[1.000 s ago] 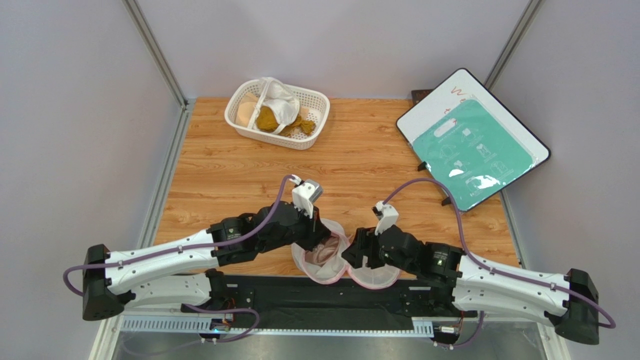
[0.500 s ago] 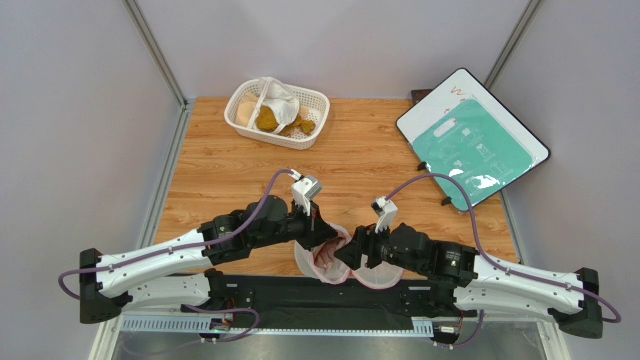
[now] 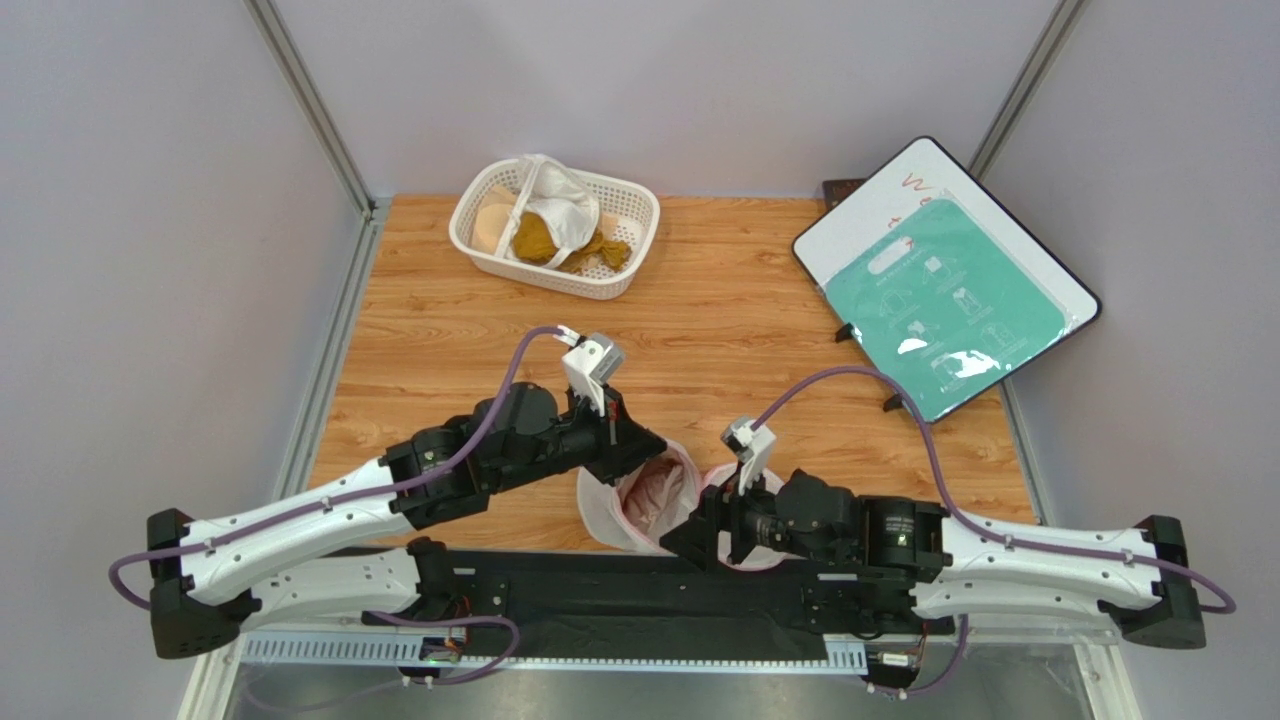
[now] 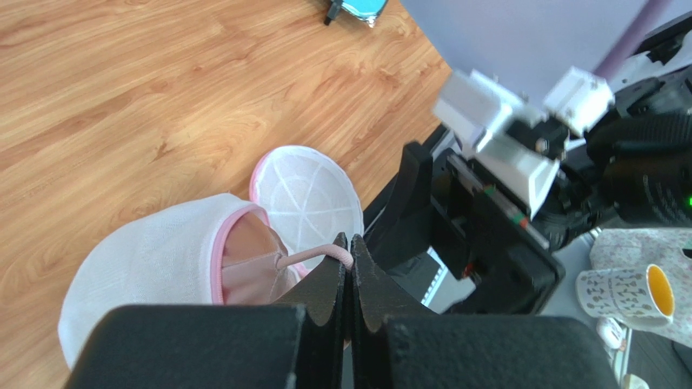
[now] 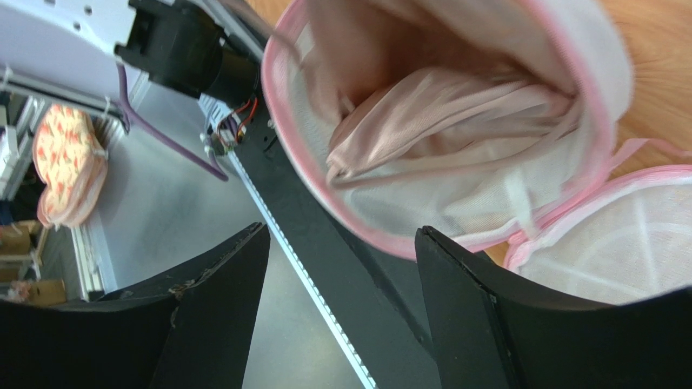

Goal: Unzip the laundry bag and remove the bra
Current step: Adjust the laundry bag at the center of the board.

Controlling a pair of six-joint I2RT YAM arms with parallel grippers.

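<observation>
Your left hand [image 4: 349,247] pinches the strap of the dusty mauve-pink fabric bra [image 5: 438,121], which sits in the unzipped round white mesh laundry bag [image 4: 146,259] (near edge of the bench [image 3: 721,315]); your right hand [image 5: 341,233] gapes empty.

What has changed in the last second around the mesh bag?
The left gripper, still shut on the bra strap, rose a little. The open right gripper slid left and nearer. Basket and board stayed.
</observation>
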